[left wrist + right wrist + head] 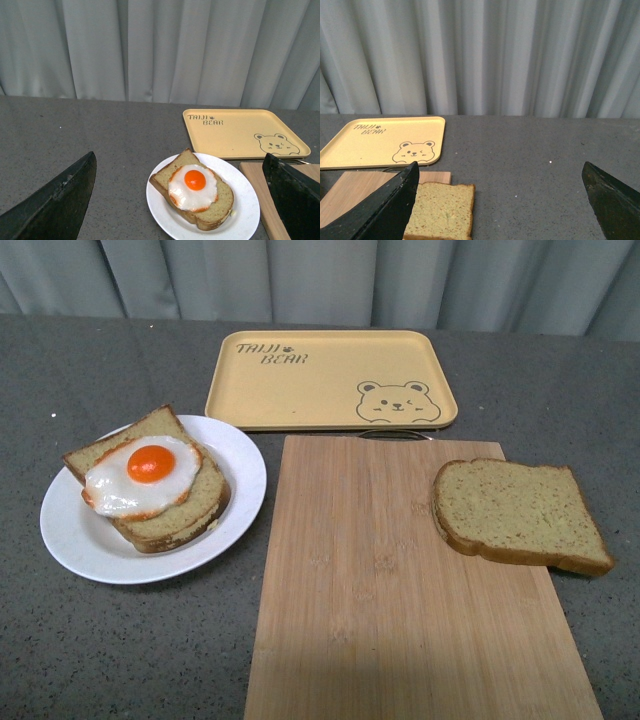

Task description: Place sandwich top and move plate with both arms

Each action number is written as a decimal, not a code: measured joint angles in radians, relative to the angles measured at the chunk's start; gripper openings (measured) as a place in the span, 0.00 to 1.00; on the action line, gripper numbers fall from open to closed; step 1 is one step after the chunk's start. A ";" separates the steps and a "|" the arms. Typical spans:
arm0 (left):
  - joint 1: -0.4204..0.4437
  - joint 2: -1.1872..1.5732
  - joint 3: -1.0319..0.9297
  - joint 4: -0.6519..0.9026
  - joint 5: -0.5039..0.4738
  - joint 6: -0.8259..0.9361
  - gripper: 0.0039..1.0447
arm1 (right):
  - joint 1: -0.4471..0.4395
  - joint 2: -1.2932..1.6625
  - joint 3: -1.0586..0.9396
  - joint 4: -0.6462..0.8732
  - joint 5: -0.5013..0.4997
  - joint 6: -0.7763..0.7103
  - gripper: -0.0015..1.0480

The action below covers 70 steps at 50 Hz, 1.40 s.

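Square speckled sandwich top on wooden board — round white plate apart.

The only lettering stands on the yellow tray. In its far left corner, as the front view shows it, dark outlined capitals slant across two lines. The upper line reads "TAIJI" and the lower reads "BEAR", set a little further right. A small paw print follows just after "TAIJI". In the near right corner sits a line-drawn bear face with round ears, one eye seemingly drawn as a wink. Both wrist views show the same two words and the same bear on the tray.
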 joint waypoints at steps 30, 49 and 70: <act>0.000 0.000 0.000 0.000 0.000 0.000 0.94 | 0.000 0.000 0.000 0.000 0.000 0.000 0.91; 0.000 0.000 0.000 0.000 0.000 0.000 0.94 | 0.085 0.129 -0.002 0.212 0.401 -0.201 0.91; 0.000 0.000 0.000 0.000 0.000 0.000 0.94 | -0.372 1.213 0.300 0.545 -0.213 -0.002 0.91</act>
